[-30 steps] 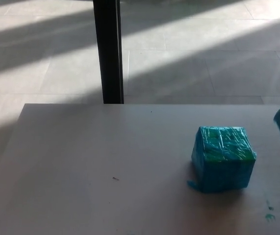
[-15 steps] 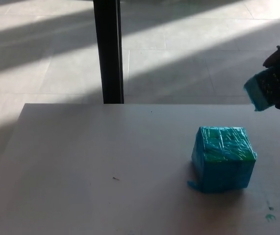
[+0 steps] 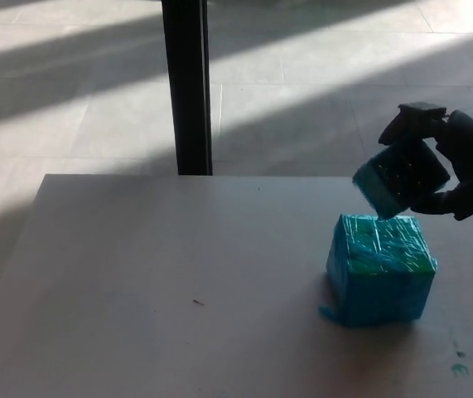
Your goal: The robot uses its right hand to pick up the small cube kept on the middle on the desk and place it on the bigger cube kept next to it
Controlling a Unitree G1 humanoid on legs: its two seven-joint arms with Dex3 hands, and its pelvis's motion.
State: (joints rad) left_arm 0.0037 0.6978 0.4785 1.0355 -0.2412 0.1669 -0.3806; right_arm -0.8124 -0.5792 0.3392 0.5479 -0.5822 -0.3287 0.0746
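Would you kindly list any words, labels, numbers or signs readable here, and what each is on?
None readable.
Big cyan tape-wrapped cube: no text.
Small cyan cube in the black right hand: dark face with pale dots, no letters.
White desk: only marks and paint specks.

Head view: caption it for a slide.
Right robot hand holds the small blue cube tilted just above the bigger blue cube on the desk.

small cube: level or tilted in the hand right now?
Tilted. The small cube sits cornerwise in the right hand, one corner pointing down toward the bigger cube, not yet resting on it.
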